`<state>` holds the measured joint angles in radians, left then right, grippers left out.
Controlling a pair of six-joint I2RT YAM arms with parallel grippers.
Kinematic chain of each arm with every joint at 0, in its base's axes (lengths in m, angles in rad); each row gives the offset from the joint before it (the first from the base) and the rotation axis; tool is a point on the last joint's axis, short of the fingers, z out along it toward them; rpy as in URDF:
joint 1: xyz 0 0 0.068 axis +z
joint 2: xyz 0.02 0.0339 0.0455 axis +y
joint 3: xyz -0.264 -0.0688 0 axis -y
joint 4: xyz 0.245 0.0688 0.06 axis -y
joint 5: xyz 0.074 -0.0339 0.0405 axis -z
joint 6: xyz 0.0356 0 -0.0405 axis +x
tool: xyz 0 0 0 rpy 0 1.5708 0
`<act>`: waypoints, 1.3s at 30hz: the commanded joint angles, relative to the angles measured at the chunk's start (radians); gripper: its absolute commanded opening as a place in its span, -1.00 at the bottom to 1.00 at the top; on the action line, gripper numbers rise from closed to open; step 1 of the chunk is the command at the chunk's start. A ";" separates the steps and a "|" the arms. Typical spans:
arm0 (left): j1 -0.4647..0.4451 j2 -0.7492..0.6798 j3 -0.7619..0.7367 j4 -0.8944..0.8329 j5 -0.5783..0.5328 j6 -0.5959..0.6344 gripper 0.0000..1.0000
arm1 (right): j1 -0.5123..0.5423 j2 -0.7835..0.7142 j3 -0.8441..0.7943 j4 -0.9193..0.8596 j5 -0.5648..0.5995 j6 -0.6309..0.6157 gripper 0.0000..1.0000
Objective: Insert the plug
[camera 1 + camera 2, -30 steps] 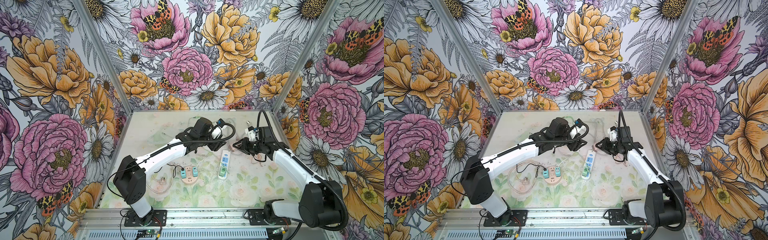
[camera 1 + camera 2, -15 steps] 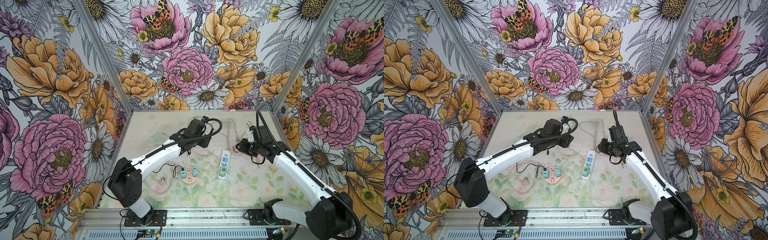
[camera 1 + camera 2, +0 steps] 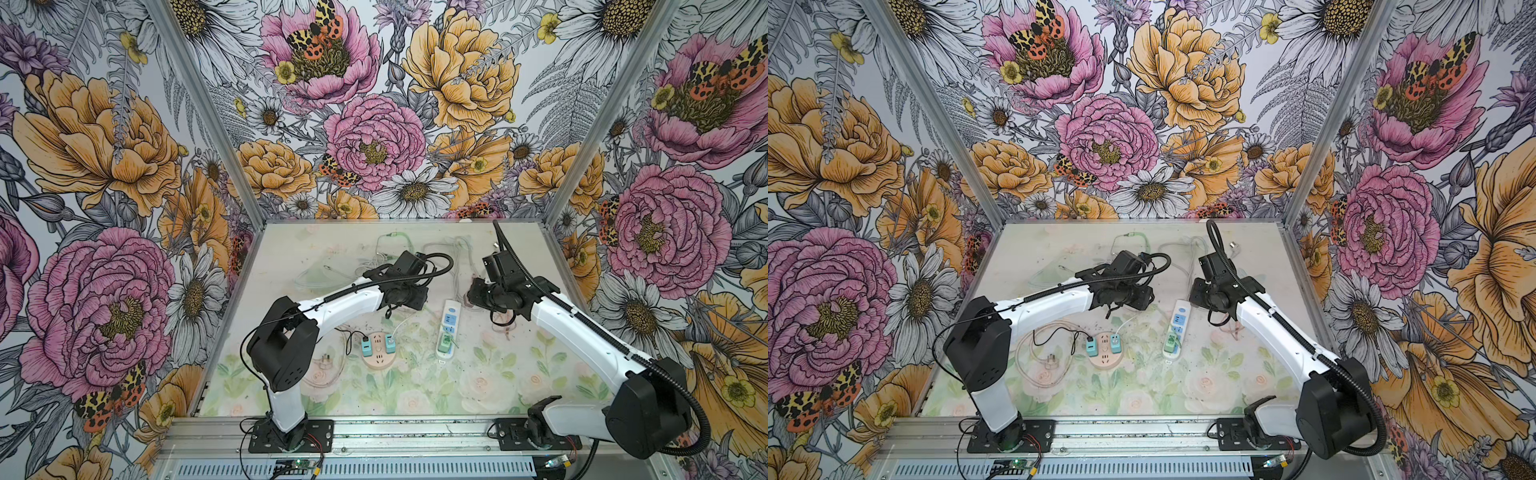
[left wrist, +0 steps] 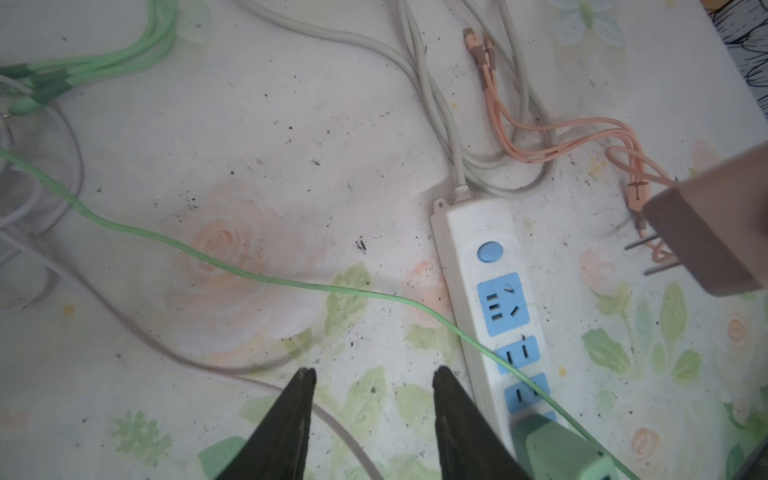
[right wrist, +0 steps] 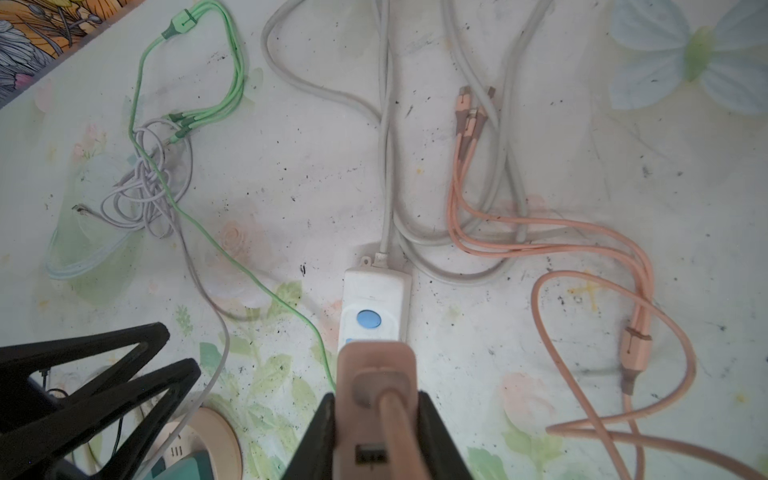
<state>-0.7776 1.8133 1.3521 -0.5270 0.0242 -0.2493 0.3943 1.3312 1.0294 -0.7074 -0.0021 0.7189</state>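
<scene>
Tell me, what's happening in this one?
The right gripper holds a pink plug near the switch end of the white power strip, its prongs bare and not yet in a socket. The left gripper hovers open and empty beside the strip. A green adapter already sits plugged in at the strip's other end.

White power strip (image 3: 1179, 320) on the floral table (image 3: 1059, 253), green adapter (image 3: 1170, 343) in its near end, round socket (image 3: 1105, 360) nearby.

Top views high, front, looking down; wrist views close, sharing power strip (image 4: 494, 307).
</scene>
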 commanded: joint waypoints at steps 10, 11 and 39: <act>-0.043 0.120 0.038 -0.055 0.119 -0.166 -0.40 | 0.064 0.079 0.048 0.050 0.051 0.031 -1.00; -0.050 0.115 0.030 -0.059 0.127 -0.168 -0.42 | 0.065 0.077 0.047 0.052 0.050 0.032 -1.00; -0.127 0.171 -0.034 -0.050 0.226 -0.304 -0.49 | 0.144 0.088 -0.020 0.089 0.129 0.139 -1.00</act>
<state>-0.8890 1.9644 1.3254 -0.5869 0.2203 -0.5354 0.5274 1.4364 1.0168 -0.6464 0.1017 0.8452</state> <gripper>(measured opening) 0.255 0.287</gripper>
